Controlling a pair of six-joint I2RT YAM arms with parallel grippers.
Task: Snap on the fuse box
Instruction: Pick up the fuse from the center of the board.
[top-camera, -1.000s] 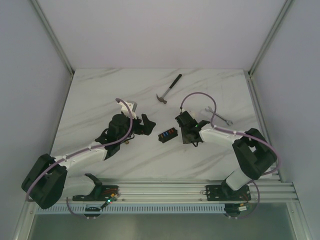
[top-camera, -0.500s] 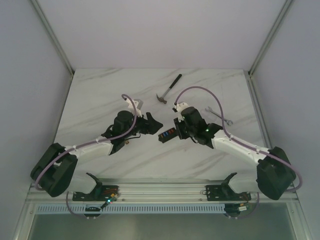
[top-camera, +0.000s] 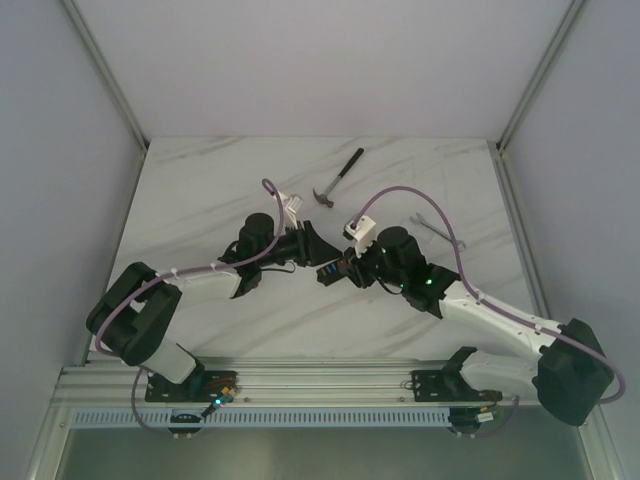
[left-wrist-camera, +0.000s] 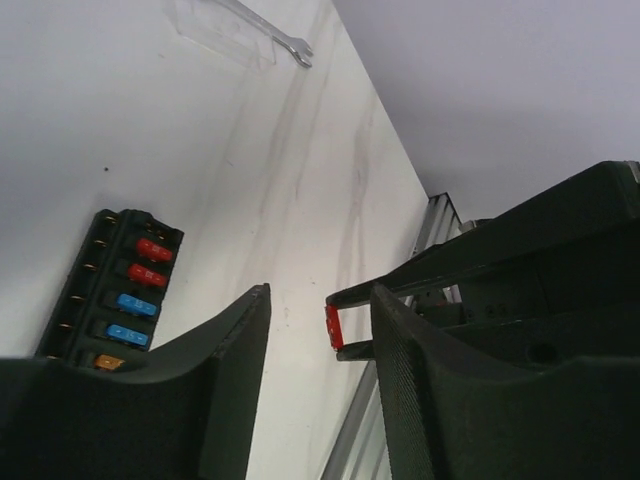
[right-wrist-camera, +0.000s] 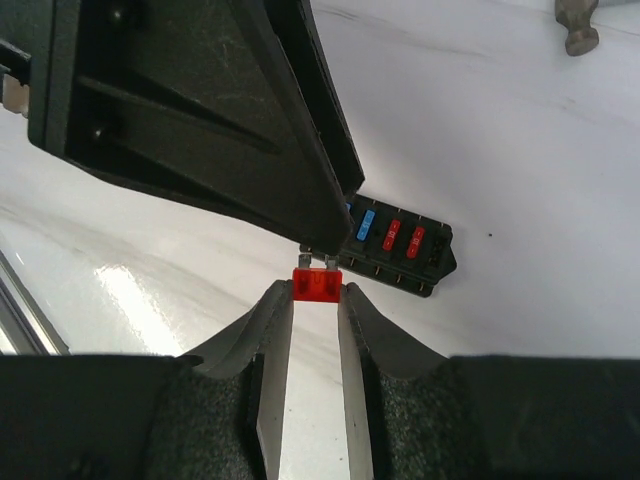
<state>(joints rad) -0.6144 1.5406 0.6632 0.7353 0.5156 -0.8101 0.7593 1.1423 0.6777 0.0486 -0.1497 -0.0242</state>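
Both arms meet mid-table over the small black rectangular plastic fuse box (top-camera: 328, 271), which lies flat and face up on the white marble tabletop (top-camera: 200, 190), right under the two grippers. The right gripper (right-wrist-camera: 315, 300) is pinching a small red blade fuse (right-wrist-camera: 317, 283) at its very fingertips, body clamped and the two metal prongs poking out ahead. I'd say it's held that way so the prongs are free to go into a slot. The left gripper (left-wrist-camera: 320, 300) sits to the left with its jaws spread partway and the fuse's prongs between them. In the right wrist view one of its tips is right at the fuse's prongs (steadying or about to take over, I can't tell which). The box's long axis runs from near-left to far-right in the overhead view, a shallow diagonal, and its row of red, blue and one orange inserts follows that line. At the far side, the black-handled hammer (top-camera: 337, 180) and the silver wrench (top-camera: 435, 232) lie well apart from the action
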